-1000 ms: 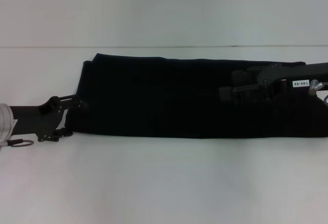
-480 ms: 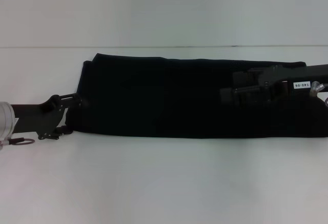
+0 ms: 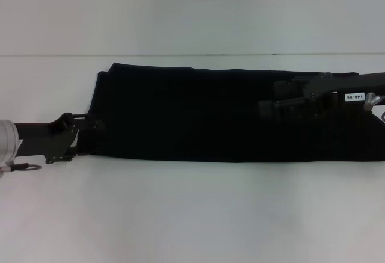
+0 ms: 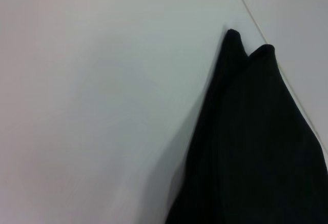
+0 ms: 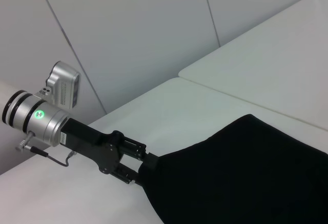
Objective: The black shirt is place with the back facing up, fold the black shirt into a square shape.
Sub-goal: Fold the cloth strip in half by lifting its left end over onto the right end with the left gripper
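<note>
Shirt lies as a long black band across the white surface, its long axis running left to right. Left hand is open at its left end; right hand hovers above the right half, grip unclear.

The large matte black cloth shirt is plain black with faint ribbing. The smooth surface is plain white. The left tool is black on a silver wrist; the right tool is black with a small white label.
</note>
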Robot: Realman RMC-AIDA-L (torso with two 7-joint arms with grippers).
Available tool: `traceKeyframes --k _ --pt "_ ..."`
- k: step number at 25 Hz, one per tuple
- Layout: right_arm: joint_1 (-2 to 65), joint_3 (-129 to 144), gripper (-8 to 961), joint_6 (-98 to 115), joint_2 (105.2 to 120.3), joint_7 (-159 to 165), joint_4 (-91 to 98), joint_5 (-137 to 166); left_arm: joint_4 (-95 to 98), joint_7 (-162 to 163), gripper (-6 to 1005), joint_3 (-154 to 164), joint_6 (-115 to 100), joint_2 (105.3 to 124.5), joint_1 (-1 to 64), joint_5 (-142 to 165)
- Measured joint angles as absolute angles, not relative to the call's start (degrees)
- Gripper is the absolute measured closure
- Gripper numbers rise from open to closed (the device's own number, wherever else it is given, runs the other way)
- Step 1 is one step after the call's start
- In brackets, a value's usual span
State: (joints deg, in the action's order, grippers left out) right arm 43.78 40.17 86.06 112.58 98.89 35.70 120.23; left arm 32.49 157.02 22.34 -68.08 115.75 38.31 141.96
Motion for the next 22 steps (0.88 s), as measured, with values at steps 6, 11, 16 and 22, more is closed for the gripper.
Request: traceKeyframes --k 6,11,16,22 --pt "43.75 40.16 34 86.17 112.66 98.88 36.31 120.23 32.61 155.87 364 22.00 -68.21 115.75 38.00 141.76" --pt "43.78 40.16 35 86.20 112.68 98.88 36.32 120.23 32.62 155.42 541 22.24 -67.60 115.75 38.08 141.97" --pt "43.75 40.16 36 86.19 112.73 98.84 36.31 120.23 32.69 155.03 651 22.35 -66.73 115.75 38.07 142.10" --pt "43.73 40.14 37 85.88 113.14 98.64 36.30 120.23 32.75 152.89 782 22.23 -66.06 115.88 37.60 142.04"
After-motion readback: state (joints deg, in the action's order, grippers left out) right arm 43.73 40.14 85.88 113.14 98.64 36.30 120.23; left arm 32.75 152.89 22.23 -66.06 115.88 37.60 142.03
